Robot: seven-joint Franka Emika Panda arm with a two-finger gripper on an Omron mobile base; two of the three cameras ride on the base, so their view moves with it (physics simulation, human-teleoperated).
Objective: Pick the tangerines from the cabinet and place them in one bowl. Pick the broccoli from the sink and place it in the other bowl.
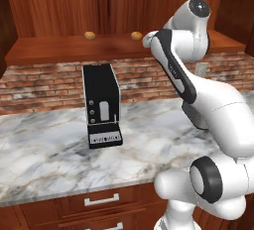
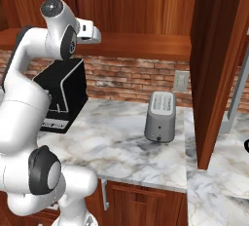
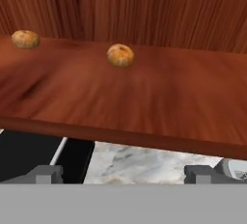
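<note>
Right under us, our tool point(image 3: 124, 174) hangs with its dark tips spread wide apart and nothing between them, just before the cabinet point(image 3: 144, 117) shelf's smooth reddish wood edge. Two small round tangerines point(image 3: 120, 55) sit well apart on that shelf, one ahead, one far left. Below, on the veined marble counter point(image 1: 49, 149), stands a boxy black coffee machine point(image 1: 101, 106); a grey toaster point(image 2: 161, 116) sits further right.
</note>
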